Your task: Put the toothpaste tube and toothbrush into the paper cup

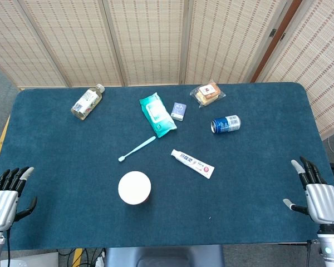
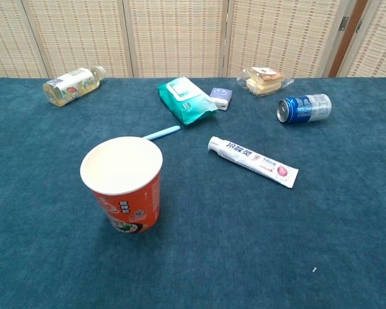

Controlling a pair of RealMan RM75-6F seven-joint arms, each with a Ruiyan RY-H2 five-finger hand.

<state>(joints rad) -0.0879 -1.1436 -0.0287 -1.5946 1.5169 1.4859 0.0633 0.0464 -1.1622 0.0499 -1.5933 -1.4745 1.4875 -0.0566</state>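
An orange paper cup (image 1: 134,188) (image 2: 123,182) stands upright and empty near the table's front middle. A white toothpaste tube (image 1: 192,163) (image 2: 252,161) lies flat to the right of the cup. A light blue toothbrush (image 1: 137,149) (image 2: 161,133) lies just behind the cup, partly hidden by it in the chest view. My left hand (image 1: 5,196) hovers at the front left table edge, fingers apart and holding nothing. My right hand (image 1: 317,194) is at the front right edge, also with fingers spread and holding nothing. Neither hand shows in the chest view.
A drink bottle (image 1: 87,102) lies at the back left. A green wipes pack (image 1: 157,114), a small blue box (image 1: 178,111), a wrapped sandwich (image 1: 207,94) and a blue can (image 1: 226,124) on its side sit across the back. Folding screens stand behind the blue table (image 1: 72,183).
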